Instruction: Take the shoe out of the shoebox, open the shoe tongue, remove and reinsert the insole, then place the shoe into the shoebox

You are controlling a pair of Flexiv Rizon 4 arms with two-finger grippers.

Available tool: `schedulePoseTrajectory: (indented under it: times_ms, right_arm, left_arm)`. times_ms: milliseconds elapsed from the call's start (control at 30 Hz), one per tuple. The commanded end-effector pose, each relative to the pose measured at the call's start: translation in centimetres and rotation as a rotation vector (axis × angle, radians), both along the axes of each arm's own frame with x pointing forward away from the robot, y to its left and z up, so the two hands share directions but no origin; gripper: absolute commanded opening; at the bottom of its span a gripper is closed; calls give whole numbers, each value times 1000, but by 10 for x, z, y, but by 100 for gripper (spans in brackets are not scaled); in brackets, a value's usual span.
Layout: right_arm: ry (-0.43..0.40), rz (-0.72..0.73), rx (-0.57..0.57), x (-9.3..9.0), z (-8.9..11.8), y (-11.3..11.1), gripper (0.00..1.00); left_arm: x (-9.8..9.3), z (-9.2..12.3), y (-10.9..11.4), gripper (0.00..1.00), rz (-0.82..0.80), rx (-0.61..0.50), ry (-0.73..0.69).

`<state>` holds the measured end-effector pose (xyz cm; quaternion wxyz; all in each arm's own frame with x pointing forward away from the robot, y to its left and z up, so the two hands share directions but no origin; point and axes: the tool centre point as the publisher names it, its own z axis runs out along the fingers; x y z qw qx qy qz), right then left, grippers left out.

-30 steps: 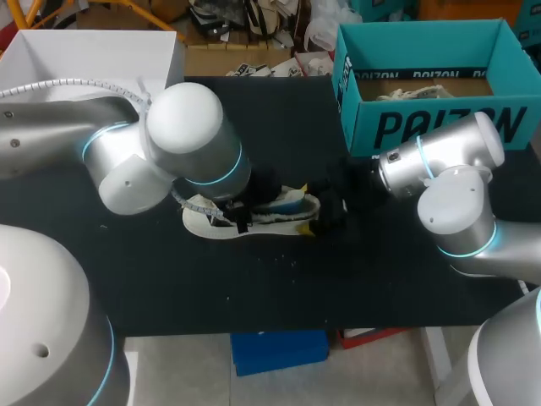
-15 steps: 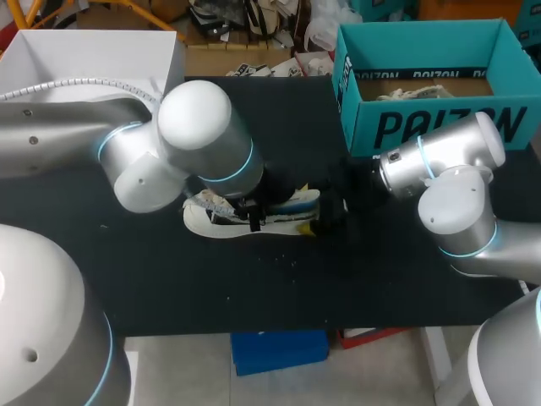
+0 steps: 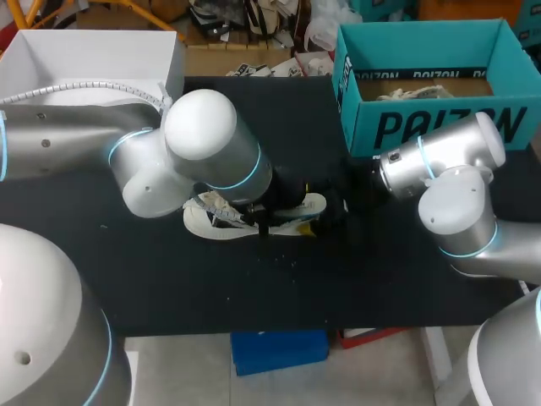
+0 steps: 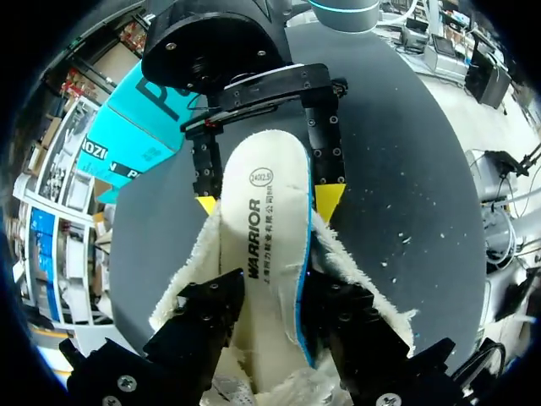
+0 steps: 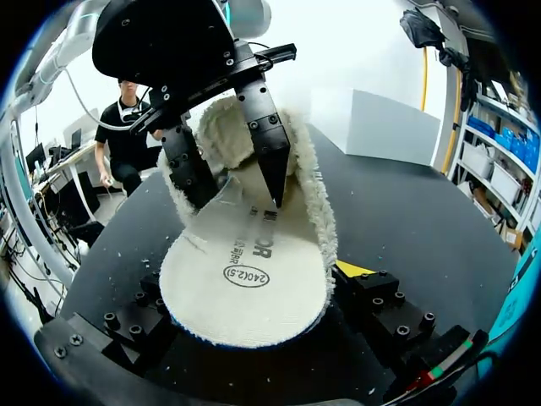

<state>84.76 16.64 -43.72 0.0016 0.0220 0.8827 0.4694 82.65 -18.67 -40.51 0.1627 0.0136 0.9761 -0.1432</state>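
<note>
A white shoe (image 3: 203, 223) with a fleece lining (image 4: 365, 283) stands upright mid-table. Its cream insole (image 4: 264, 222) (image 5: 245, 283) sits over the opening, its heel end sticking out past the collar. My right gripper (image 3: 322, 217) (image 4: 268, 200) (image 5: 254, 283) holds the shoe's heel, one yellow tip against each side. My left gripper (image 4: 270, 298) (image 5: 241, 196) reaches down into the shoe from above, its black fingers apart on either side of the insole. In the head view my left arm hides most of the shoe. The teal shoebox (image 3: 423, 127) stands at the back right.
A white open box (image 3: 93, 55) stands at the back left corner. The teal shoebox holds paper and something pale inside. Black table surface (image 3: 254, 296) lies in front of the shoe.
My left arm has shifted right along the shoe, toward the right gripper, and now covers more of it. The right arm and the shoe have stayed put.
</note>
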Motion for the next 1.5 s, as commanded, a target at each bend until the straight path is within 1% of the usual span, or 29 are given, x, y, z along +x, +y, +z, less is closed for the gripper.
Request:
schedulePoseTrajectory:
  times_ms: [33, 133, 400, 600, 667, 767, 800, 867, 900, 933, 1133, 1267, 1400, 1500]
  right_arm:
    - [2, -2, -2, 2, -3, 0, 0]
    - [2, -2, -2, 2, -3, 0, 0]
    - [2, -2, -2, 2, -3, 0, 0]
    - [2, -2, -2, 2, -3, 0, 0]
    - [2, -2, -2, 2, -3, 0, 0]
    - [2, -2, -2, 2, -3, 0, 0]
    - [2, -2, -2, 2, -3, 0, 0]
    - [2, -2, -2, 2, -3, 0, 0]
    - [2, -2, -2, 2, -3, 0, 0]
    - [2, -2, -2, 2, -3, 0, 0]
    - [2, -2, -2, 2, -3, 0, 0]
    - [2, -2, -2, 2, -3, 0, 0]
    - [2, -2, -2, 2, -3, 0, 0]
    - [2, -2, -2, 2, -3, 0, 0]
  left_arm:
    - [-10, -3, -9, 49, 21, 22, -29]
    - [-7, -5, -15, 49, 33, 45, -50]
    - [3, -8, -31, 47, 69, 56, -104]
    - [11, -7, -37, 45, 88, 51, -132]
    - [14, -7, -39, 44, 93, 48, -139]
    - [16, -6, -40, 37, 93, 45, -143]
    - [16, -6, -40, 33, 92, 45, -145]
    - [15, -4, -40, 18, 93, 47, -151]
    - [13, -4, -39, 4, 97, 49, -155]
    - [12, -2, -38, 0, 98, 49, -156]
    - [-2, 8, -30, 0, 92, 38, -156]
    - [-20, 18, -20, 0, 47, -5, -129]
    - [-36, 29, -12, 0, 12, -70, -105]
    - [-44, 39, -10, 0, -28, -142, -74]
